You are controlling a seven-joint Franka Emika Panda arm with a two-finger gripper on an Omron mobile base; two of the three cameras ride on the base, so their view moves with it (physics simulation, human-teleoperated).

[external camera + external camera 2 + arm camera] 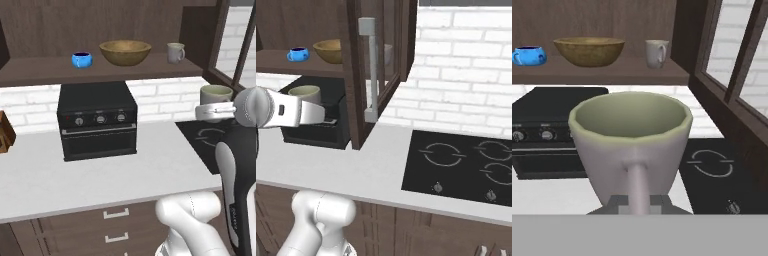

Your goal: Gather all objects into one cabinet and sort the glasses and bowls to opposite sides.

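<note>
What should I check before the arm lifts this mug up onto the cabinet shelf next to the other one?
1. Grip on the held mug: ok, the gripper is shut on its handle and the mug sits upright.
2. Cabinet door: ok, it stands swung open.
3. Landing spot: ok, the shelf shows bare wood around the shelf mug at its right end.
4. Sorting so far: ok, the blue cup and wooden bowl sit left of the shelf mug.
5. Height: not ok, the held mug hangs below shelf level.
6. Clearance past the door frame: cannot tell.
</note>
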